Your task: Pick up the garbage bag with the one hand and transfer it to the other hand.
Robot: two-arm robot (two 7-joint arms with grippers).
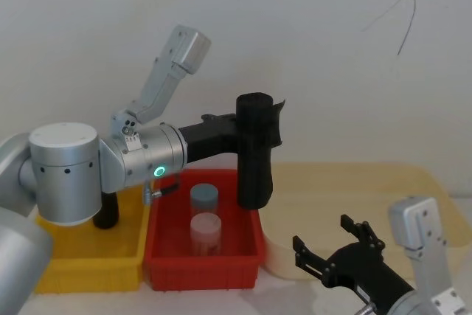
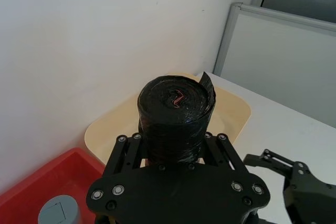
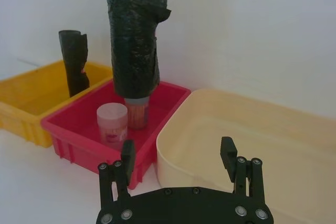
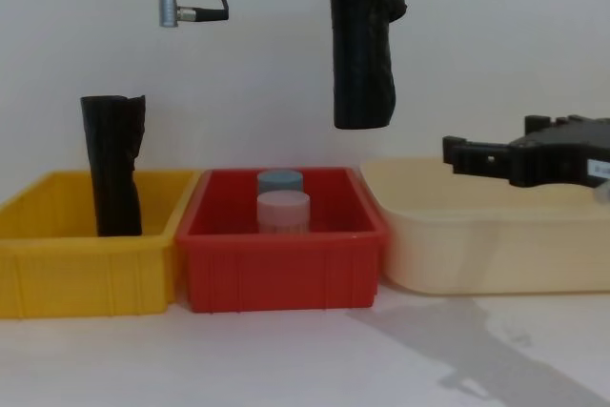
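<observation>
The garbage bag (image 1: 254, 154) is a black roll, and it is up in the air. The left gripper (image 1: 234, 132) holds it. This is the one with the green light on its wrist. Its two fingers (image 2: 124, 146) squeeze the roll from both sides, near the top. A little bit of the roll sticks up above the fingers, and the long part hangs straight down below them. The roll stands upright and its bottom end touches nothing.

Right under the hanging roll is the red bin (image 4: 276, 269). Two small jars stand inside it, a pink jar (image 4: 283, 212) and a blue-lid jar (image 4: 279, 181) just behind it. Under the left arm, farther back along it, is the yellow bin (image 4: 86, 274). Another black roll (image 4: 112, 169) stands in it, with a ragged top.

The right gripper (image 1: 324, 235) is down low, well apart from the bag. Its fingers are spread wide and nothing is between them. The bag is ahead of it and higher up. The cream tray (image 3: 252, 103) sits just in front of this gripper, next to the red bin.
</observation>
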